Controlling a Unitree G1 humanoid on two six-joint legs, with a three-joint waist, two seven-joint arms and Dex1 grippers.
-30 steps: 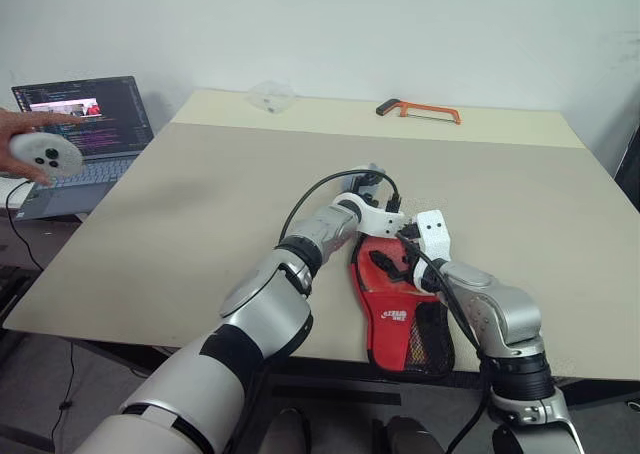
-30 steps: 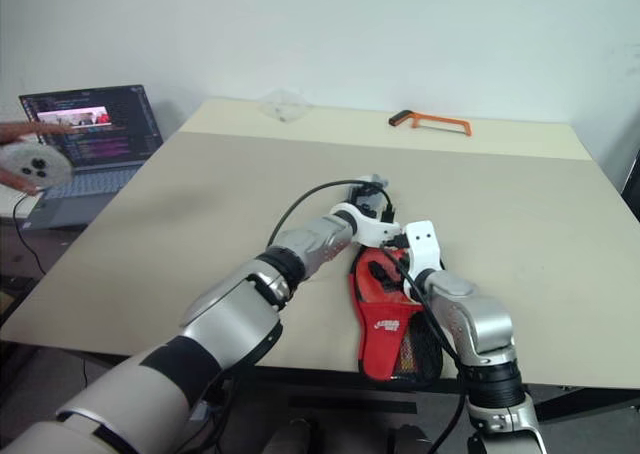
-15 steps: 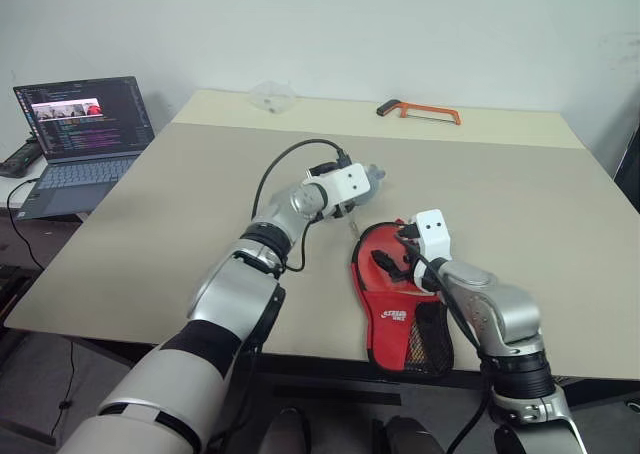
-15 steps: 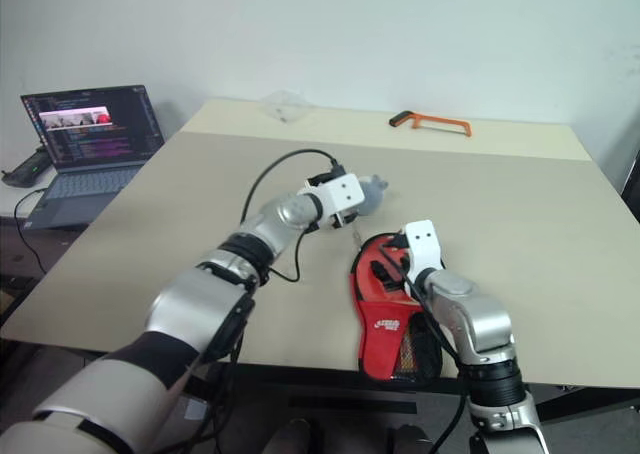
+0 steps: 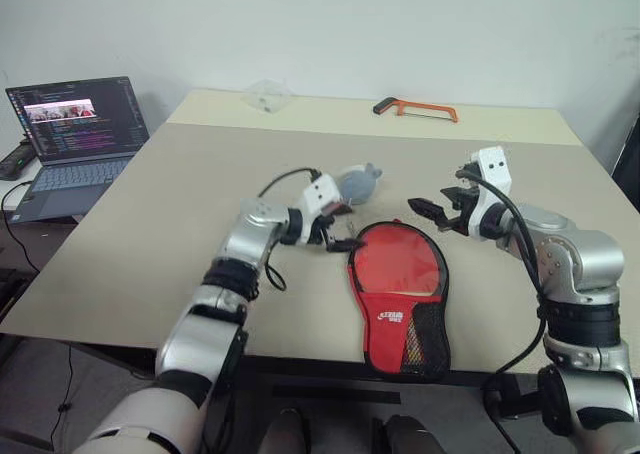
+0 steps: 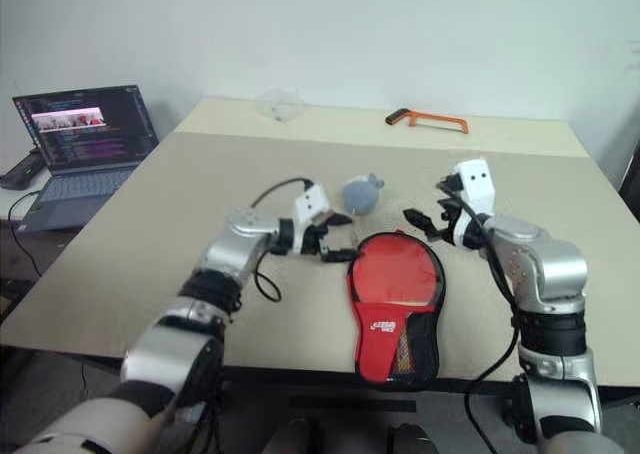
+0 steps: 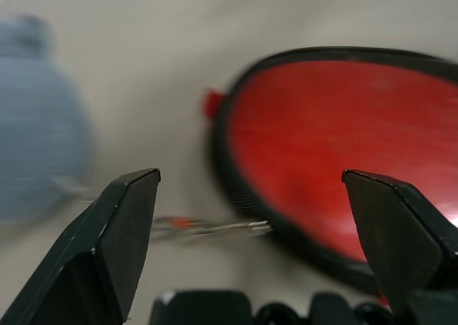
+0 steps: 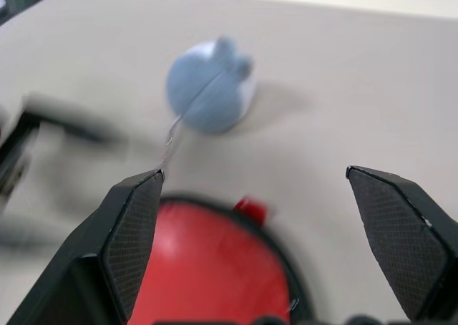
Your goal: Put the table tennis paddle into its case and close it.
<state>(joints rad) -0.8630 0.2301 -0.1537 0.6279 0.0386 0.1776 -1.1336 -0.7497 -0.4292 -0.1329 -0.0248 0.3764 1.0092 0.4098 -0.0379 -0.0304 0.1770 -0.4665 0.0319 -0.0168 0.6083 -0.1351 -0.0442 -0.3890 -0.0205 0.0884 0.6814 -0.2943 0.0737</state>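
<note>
Now we see case (image 5: 402, 299) flat at lower centre, paddle's red face showing through, long axis toward near table (image 5: 150, 234) edge. Left gripper (image 5: 340, 236) just beside its upper-left rim, nearer; right gripper (image 5: 428, 214) above upper-right. Both jaws wide, empty.

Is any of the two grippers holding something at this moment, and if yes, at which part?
Nothing is held. The left gripper and right gripper are both open, on either side of the red paddle-shaped case lying on the table.
</note>
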